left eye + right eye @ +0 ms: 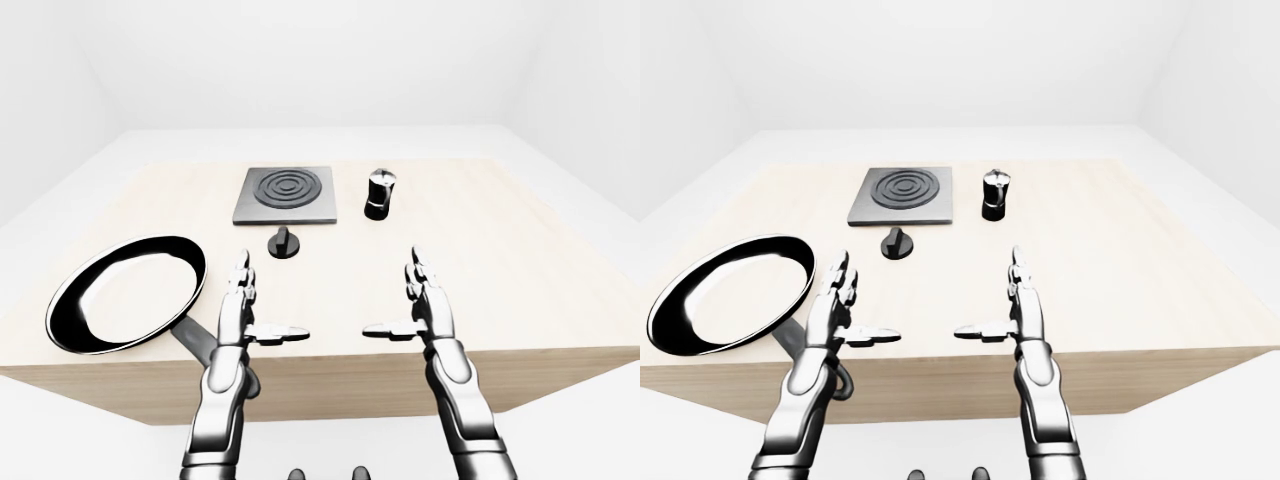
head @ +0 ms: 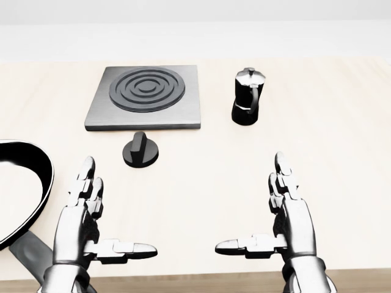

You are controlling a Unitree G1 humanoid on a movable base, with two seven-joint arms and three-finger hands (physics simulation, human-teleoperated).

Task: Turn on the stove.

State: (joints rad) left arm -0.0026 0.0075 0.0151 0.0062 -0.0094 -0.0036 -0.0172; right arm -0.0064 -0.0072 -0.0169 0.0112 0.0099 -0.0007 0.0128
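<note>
A grey square stove plate [image 2: 145, 97] with dark concentric rings lies on the pale wooden table [image 2: 342, 159], upper middle of the head view. Just below it sits its black round knob [image 2: 140, 150] with a raised bar across the top. My left hand [image 2: 98, 226] hovers open below and left of the knob, fingers straight, thumb pointing right. My right hand [image 2: 269, 223] mirrors it on the right, also open and holding nothing. Neither hand touches the knob.
A black and silver moka pot [image 2: 248, 96] stands right of the stove plate. A large black frying pan [image 1: 128, 292] lies at the left, its handle [image 1: 205, 349] reaching toward the table's near edge beside my left arm. White floor and walls surround the table.
</note>
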